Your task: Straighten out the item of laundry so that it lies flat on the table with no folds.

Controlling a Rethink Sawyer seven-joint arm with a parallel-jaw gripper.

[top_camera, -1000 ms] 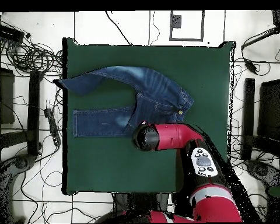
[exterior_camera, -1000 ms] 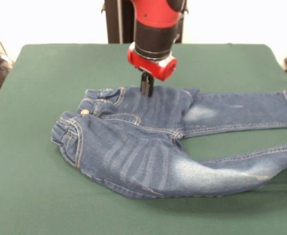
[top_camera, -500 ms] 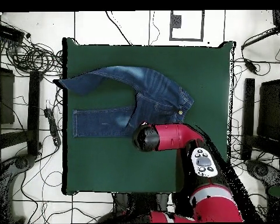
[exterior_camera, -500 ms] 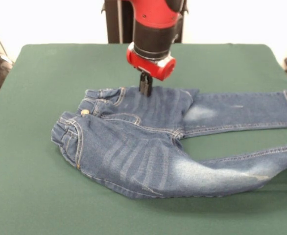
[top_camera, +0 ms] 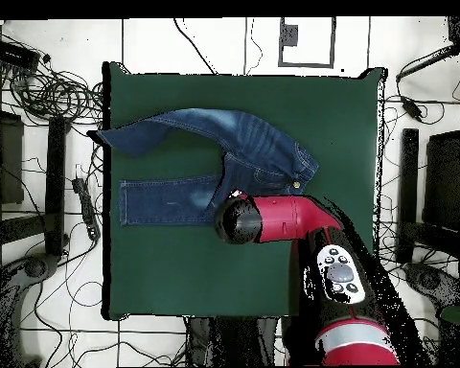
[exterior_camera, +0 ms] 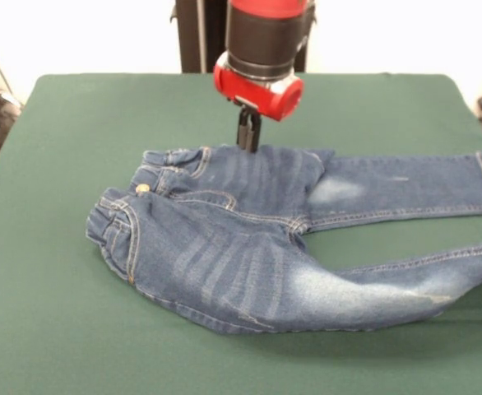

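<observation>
RISK: the black end effector (exterior_camera: 248, 132) on the red and black arm hangs just above the waist's far edge, tips pressed together, holding nothing; a bad pinch may bunch cloth | LOOK: small blue denim jeans (exterior_camera: 290, 239) lie mid green felt table (exterior_camera: 60, 329), one leg folded over, legs apart
</observation>
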